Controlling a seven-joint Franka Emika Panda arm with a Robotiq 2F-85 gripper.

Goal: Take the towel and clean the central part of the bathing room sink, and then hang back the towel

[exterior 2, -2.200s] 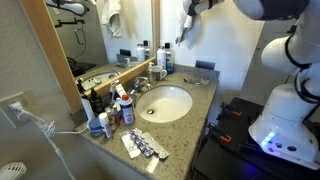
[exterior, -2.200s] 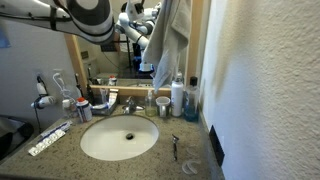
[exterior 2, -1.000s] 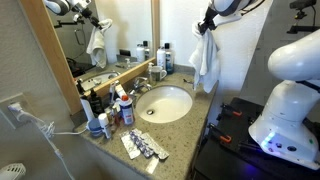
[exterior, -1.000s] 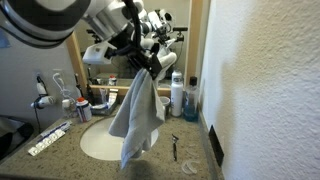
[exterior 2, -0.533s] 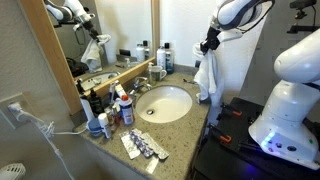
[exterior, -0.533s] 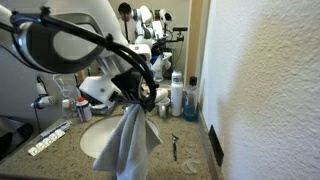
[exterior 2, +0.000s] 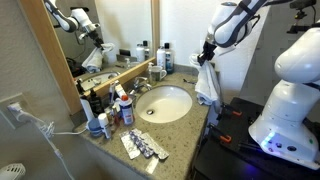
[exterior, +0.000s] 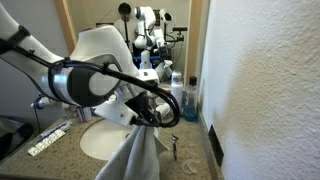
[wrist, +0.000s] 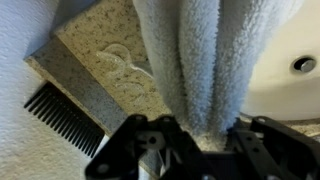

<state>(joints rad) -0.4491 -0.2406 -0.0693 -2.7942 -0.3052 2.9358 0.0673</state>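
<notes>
As the towel [wrist: 190, 60] dangles, closed fingers [wrist: 152, 141] pinch it.

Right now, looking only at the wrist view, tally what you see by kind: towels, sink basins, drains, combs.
towel: 1
sink basin: 1
drain: 1
comb: 1
Total: 4

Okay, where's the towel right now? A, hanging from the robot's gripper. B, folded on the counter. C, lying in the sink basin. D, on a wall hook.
A: the towel hangs in soft folds from the shut gripper, and no cloth lies in the sink.
</notes>
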